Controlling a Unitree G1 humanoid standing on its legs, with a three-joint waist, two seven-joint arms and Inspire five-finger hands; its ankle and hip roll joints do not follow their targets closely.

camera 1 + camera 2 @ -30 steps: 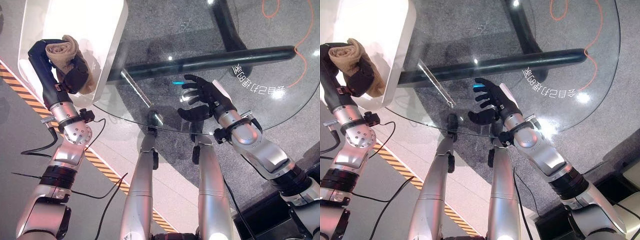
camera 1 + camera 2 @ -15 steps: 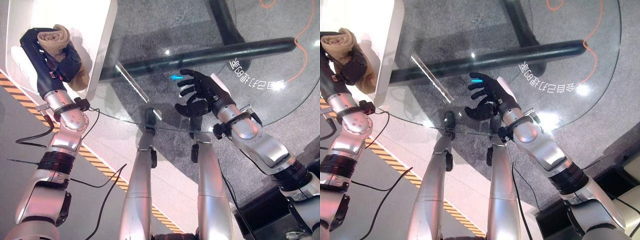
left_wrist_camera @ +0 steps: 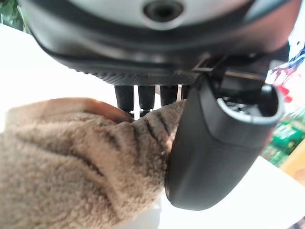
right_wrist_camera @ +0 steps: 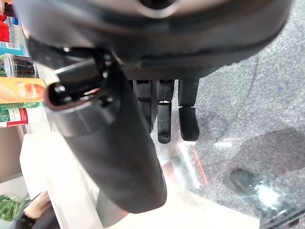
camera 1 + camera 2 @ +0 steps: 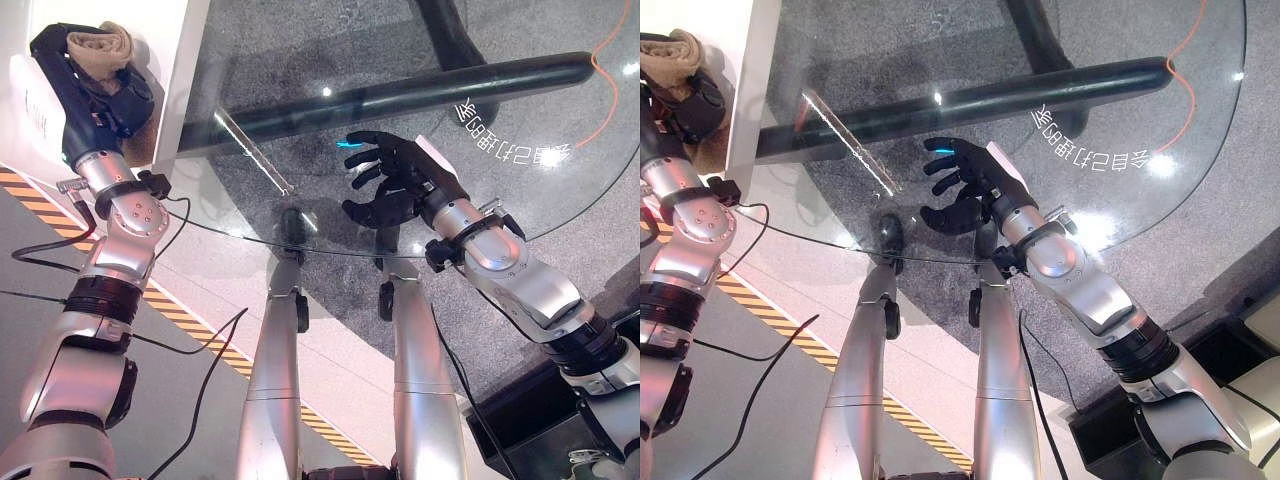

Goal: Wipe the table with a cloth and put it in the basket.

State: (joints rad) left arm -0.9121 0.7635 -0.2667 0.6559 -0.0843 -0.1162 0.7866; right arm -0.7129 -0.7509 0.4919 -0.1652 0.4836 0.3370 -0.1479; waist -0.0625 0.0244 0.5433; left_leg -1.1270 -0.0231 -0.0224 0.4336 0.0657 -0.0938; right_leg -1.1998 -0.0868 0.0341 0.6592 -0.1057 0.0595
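Note:
A tan terry cloth (image 5: 95, 45) is bunched in my left hand (image 5: 100, 95), which is shut on it, thumb (image 3: 214, 143) pressed against the cloth (image 3: 71, 162). Hand and cloth hang over the inside of the white basket (image 5: 185, 70) beside the table's far left. My right hand (image 5: 400, 185) hovers over the round glass table (image 5: 330, 50) near its front edge. It is open, with loosely curled fingers (image 4: 164, 114) and nothing in it.
A black tube of the table's base (image 5: 400, 95) runs under the glass, and white lettering (image 5: 510, 140) is printed on the glass at the right. An orange line is printed on the glass. Yellow-black tape (image 5: 180, 320) crosses the floor at the left.
The view has shifted. My left hand has carried the cloth a little farther over the basket. The right hand stays open over the glass.

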